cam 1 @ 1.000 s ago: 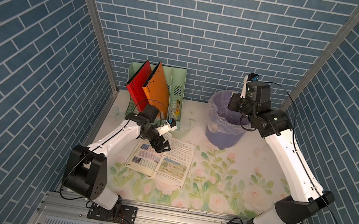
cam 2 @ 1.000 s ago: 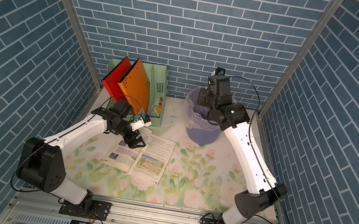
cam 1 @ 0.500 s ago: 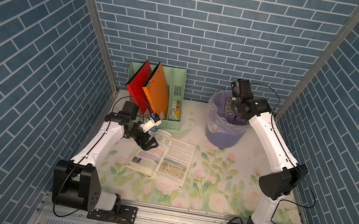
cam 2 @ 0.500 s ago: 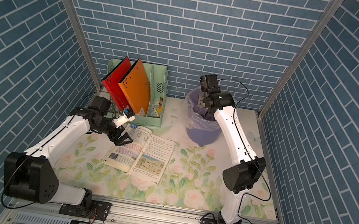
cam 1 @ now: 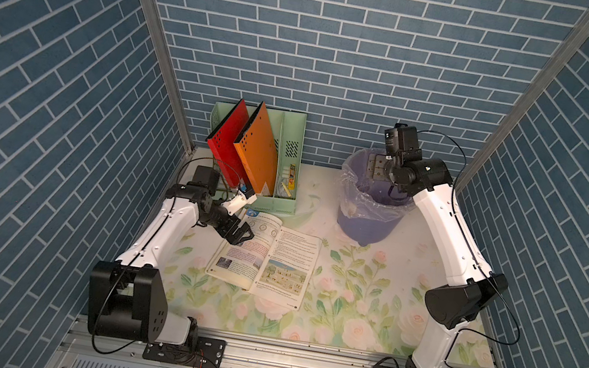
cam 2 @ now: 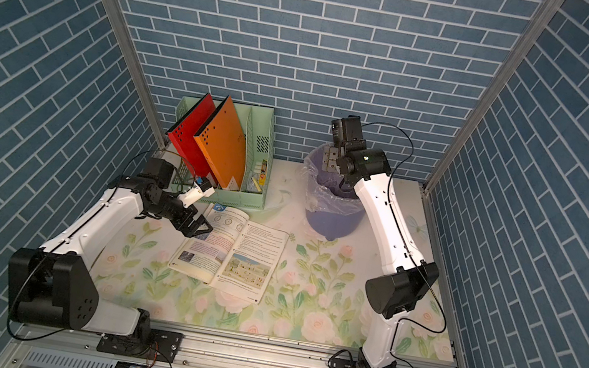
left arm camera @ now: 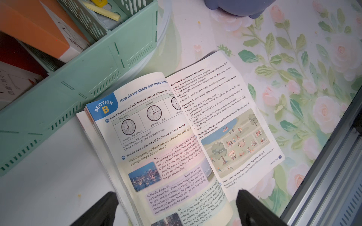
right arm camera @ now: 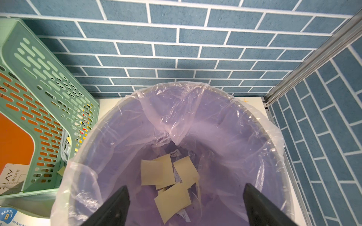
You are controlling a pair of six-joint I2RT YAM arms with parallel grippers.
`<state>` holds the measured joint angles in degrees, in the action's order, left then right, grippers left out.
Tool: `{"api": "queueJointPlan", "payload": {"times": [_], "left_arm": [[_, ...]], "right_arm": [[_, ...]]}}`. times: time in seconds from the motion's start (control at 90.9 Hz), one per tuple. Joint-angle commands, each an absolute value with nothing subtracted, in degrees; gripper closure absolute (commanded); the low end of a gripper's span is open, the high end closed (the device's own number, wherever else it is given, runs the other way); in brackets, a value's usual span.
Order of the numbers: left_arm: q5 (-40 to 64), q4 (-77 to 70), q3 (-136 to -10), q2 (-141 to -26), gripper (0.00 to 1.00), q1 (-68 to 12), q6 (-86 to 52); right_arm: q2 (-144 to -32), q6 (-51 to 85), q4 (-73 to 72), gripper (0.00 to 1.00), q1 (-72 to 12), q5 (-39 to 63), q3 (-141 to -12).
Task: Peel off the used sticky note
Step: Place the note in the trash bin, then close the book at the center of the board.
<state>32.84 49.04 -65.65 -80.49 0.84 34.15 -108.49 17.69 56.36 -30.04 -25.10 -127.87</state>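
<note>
Two grippers are shown, each with its fingers spread wide and nothing held. Left gripper: its fingers are poised above the left page of the open book, which lies below and between them with both pages facing up. A green file organiser, in which a red folder and an orange folder are stood tilted, is seen beyond the fingertips, just beside the book's far edge. Right gripper: its fingers are held over the mouth of the purple bin, which is lined with a clear bag. Several pale yellow sticky notes are seen lying loose on the bin's bottom, below and between the two fingers, touched by neither.
</note>
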Motion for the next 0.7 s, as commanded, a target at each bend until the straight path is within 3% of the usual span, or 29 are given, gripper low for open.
{"api": "queueJointPlan", "payload": {"times": [0.0,0.143,0.429,0.693], "left_arm": [[33.4,49.1,-64.5,-80.6,0.00,2.8,34.6],[32.2,48.2,-63.0,-81.5,0.00,7.1,35.5],[27.4,45.4,-59.1,-84.0,0.05,18.5,39.1],[37.8,40.7,-55.0,-89.6,0.19,20.2,32.8]], "right_arm": [[-104.6,18.3,56.0,0.10,-30.3,-26.0,-125.3],[-99.8,18.9,53.0,0.11,-35.5,-26.4,-123.0],[-92.6,31.5,47.8,0.11,-57.4,-28.7,-106.4],[-85.0,50.1,20.4,0.08,-62.3,-8.6,-68.9]]}}
